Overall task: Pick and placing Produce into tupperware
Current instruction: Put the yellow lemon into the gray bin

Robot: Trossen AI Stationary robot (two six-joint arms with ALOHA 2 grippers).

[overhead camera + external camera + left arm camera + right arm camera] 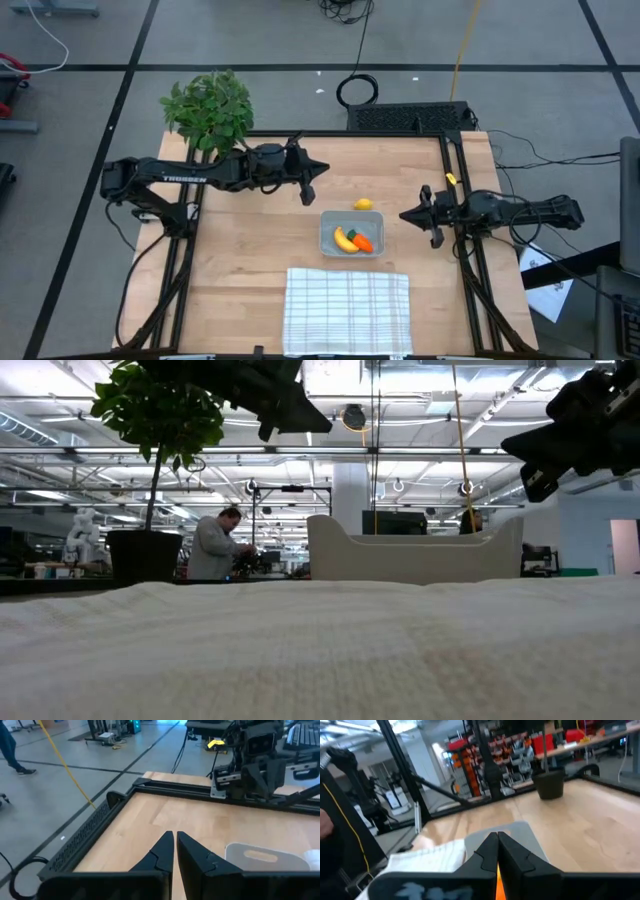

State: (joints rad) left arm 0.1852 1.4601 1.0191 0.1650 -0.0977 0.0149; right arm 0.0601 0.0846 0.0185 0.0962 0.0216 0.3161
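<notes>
- Translucent grey tupperware (351,238) on worktop (240,250), holding curved yellow banana (344,240), orange green-topped carrot (360,240).
- Small yellow lemon (363,204) just beyond tupperware.
- Left tool (309,193), right tool (433,238) flanking tupperware, both closed, empty.

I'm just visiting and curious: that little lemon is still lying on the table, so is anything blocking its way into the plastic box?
Nothing visible does. The lemon lies on bare wood just beyond the tupperware, which already holds the banana and carrot. The left gripper and right gripper hover to either side, with clear table between.
</notes>
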